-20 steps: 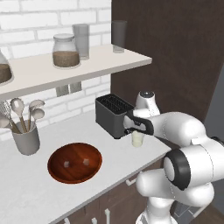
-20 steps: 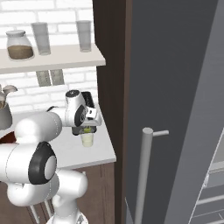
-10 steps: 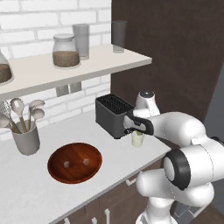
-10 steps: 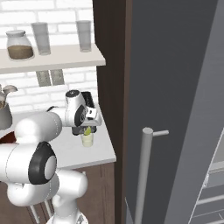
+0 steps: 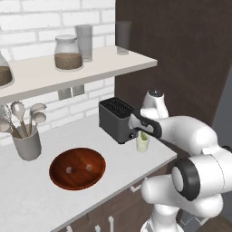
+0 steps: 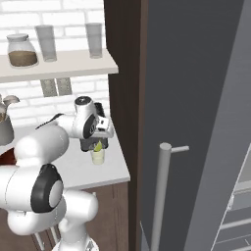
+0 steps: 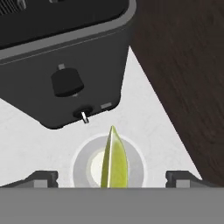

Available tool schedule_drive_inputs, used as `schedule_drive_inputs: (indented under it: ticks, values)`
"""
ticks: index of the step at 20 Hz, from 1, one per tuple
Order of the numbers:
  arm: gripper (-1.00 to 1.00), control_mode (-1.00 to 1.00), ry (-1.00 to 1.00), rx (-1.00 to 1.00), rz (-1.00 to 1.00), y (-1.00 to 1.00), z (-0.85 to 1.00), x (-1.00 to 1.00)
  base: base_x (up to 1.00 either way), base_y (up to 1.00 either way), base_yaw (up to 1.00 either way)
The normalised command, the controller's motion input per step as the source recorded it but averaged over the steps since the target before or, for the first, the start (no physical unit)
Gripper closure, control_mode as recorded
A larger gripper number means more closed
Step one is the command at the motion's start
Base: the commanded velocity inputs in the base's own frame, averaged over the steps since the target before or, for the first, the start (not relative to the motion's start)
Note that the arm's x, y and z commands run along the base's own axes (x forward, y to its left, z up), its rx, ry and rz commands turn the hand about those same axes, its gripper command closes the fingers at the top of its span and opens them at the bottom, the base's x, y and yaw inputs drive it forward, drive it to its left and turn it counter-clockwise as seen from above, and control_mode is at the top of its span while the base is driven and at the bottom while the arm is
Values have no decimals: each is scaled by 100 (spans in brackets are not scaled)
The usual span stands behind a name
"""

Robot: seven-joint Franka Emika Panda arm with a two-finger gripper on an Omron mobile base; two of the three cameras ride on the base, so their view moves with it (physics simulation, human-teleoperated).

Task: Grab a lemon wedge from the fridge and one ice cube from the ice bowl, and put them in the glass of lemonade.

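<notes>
Lemon wedge (image 7: 113, 159) standing on its thin edge between the two dark finger tips of the gripper (image 7: 112, 178), touching neither. Jaws spread wide, one tip far out to each side, pinching nothing. Right over the glass of lemonade (image 7: 109, 165), seen from above as a round ring with pale drink inside. Hard to tell if the wedge sits in the drink or hangs just over it.

From the right side, yellow-green wedge (image 6: 98, 145) poking up at the mouth of the small glass (image 6: 98, 156), gripper (image 6: 97, 143) right on top. From the left side, same small glass (image 5: 142, 143) on the white counter (image 5: 36, 199), just beside the black toaster (image 5: 116, 118), with the gripper (image 5: 143, 132) over it.

Farther along the counter, ice bowl (image 5: 77, 167), wide and red-brown, with two tiny ice cubes (image 5: 89, 167) inside, well apart from the glass. Grey cup (image 5: 26, 146) past the bowl, full of spoons. Up on the shelf (image 5: 68, 72), jar (image 5: 68, 52) with brown stuff in it and two tall grey glasses (image 5: 84, 42). Big grey fridge (image 6: 196, 98) to the right, with a long bar handle (image 6: 161, 196).
</notes>
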Motion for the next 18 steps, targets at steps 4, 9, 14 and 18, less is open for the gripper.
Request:
schedule_drive_inputs:
  ticks: [4, 9, 14, 18]
  values:
    - [-100, -100, -6, 10, 0, 0, 31, -18, 0, 0, 0]
    - [-100, -100, -7, 7, 3, 4, 32, -35, 0, 0, 0]
    - [-100, -100, 0, 1, 13, 27, 19, -54, 0, 0, 0]
    - [-100, -100, 0, 0, 21, 70, 4, -50, 0, 0, 0]
